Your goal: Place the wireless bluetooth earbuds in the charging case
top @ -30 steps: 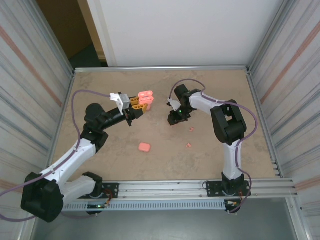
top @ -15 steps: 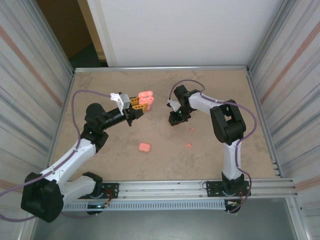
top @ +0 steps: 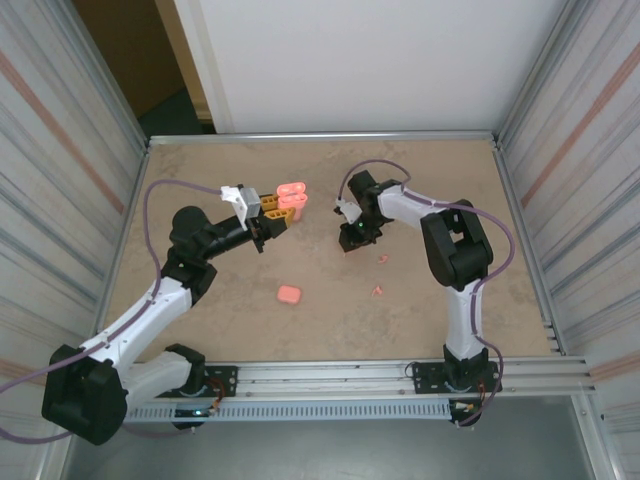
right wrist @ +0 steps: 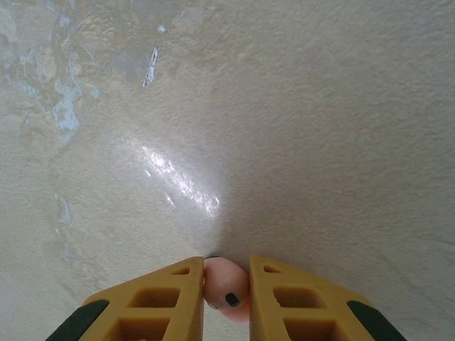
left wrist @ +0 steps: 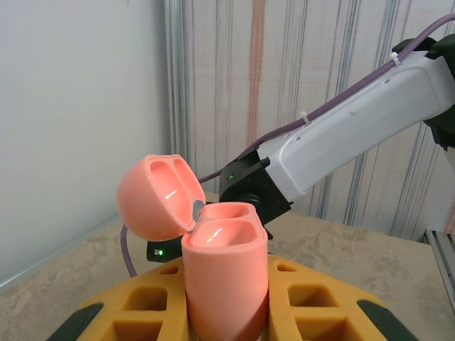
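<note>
1. Left gripper [top: 276,216]: raised above the table, left of centre, and pointing sideways toward the right arm. Its yellow fingers [left wrist: 306,298] are closed narrow on the open charging case [top: 291,197].
2. Left wrist view: the case body [left wrist: 226,284] stands upright between the two fingers of the left gripper [left wrist: 227,288], pinched on both sides.
3. The lid [left wrist: 153,195] is swung back to the left on its hinge. Its two inner hollows face the camera, and the two wells in the body face up.
4. Right gripper [top: 350,239]: low over mid-table, pointing down, to the right of the held case and apart from it.
5. Right wrist view: the right gripper [right wrist: 227,263] has its fingers close together with one earbud [right wrist: 226,284] pinched between the tips. It is a pink rounded piece with a small dark dot.
6. Whether that earbud touches the table surface [right wrist: 320,142] or is just above it, I cannot tell from this angle.
7. Two loose earbuds lie on the table near the right gripper: one just beside it toward the near edge [top: 383,259], the other nearer still [top: 376,291]. They are too small to read their pose.
8. A closed pink case [top: 289,294] lies flat mid-table, nearer than both grippers and between the two arms.
9. The right arm [left wrist: 355,142] shows behind the held case in the left wrist view, white link and purple cable.
</note>
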`<action>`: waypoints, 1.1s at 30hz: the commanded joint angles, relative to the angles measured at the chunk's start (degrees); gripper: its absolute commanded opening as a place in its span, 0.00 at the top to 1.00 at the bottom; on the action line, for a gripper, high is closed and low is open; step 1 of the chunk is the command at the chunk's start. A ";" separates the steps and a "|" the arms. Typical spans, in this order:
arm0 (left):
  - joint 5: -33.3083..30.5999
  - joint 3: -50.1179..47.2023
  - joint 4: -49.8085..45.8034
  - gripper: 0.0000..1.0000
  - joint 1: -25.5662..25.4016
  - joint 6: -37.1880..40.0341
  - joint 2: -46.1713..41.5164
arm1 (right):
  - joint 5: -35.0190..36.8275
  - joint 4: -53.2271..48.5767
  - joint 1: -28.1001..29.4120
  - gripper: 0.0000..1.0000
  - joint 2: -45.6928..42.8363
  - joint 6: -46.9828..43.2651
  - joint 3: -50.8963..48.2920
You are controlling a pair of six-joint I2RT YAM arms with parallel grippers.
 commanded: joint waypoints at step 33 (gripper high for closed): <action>-0.46 1.94 6.90 1.00 0.28 -3.52 9.62 | -2.13 22.99 1.33 0.81 -37.92 6.57 -9.04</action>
